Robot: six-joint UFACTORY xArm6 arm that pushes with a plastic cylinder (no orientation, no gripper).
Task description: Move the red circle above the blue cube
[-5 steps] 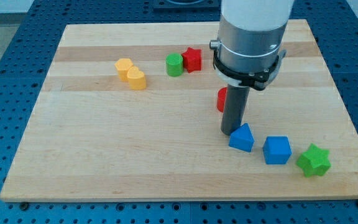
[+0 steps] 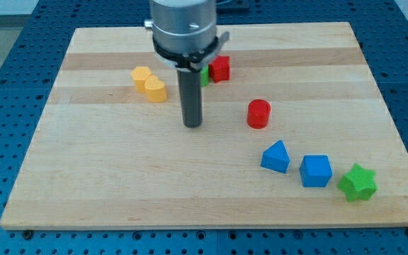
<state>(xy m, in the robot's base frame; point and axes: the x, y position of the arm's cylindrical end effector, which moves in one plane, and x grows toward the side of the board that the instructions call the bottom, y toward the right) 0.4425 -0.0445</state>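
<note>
Three blocks sit nearest the view's bottom, in a loose row at the lower right of the board: a green star furthest right, the blue cube just beside it, and a blue wedge-like block to the cube's left. None of them seem to be touching.

A bit further up is the red circle — a short upright cylinder, standing alone, up and to the left of the cube, with the wedge roughly between them. So it's not yet above the cube; it looks like it needs to go toward the view's right.

The tip is down on the wood, well to the circle's left at about the same depth, touching nothing. There's no hand on this rig to be spread or pinching — it's just a bare rod, so nothing is held.

Handling guess: the circle looks like light, hard plastic that'll slide easily on the smooth board. Being round, it'll probably squirt sideways if the rod hits it off-centre, so contact wants to be square on its left side, on the line of travel.

Toward the view's top sit a yellow pair of blocks touching each other, left of the rod. A green block is mostly hidden behind the rod, so its shape is hard to call, and a red block sits right next to it.
</note>
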